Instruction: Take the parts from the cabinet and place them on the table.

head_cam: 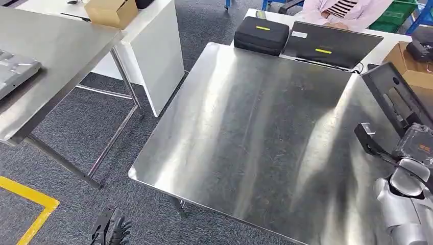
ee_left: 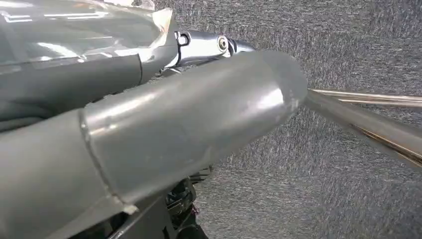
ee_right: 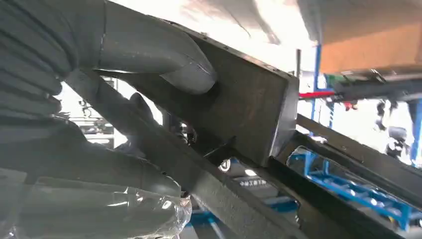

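A long black metal frame part hangs over the right edge of the steel table. My right hand grips this part from the near side. In the right wrist view the thumb presses on the flat black plate while the darker fingers curl under a bar of it. My left hand hangs low beside the table's near left corner, over the carpet, holding nothing; its thumb shows in the left wrist view.
A second steel table at the left carries a grey part. Behind stand a white desk with a cardboard box, a black case, an open black laptop, another cardboard box and a seated person. Yellow floor tape.
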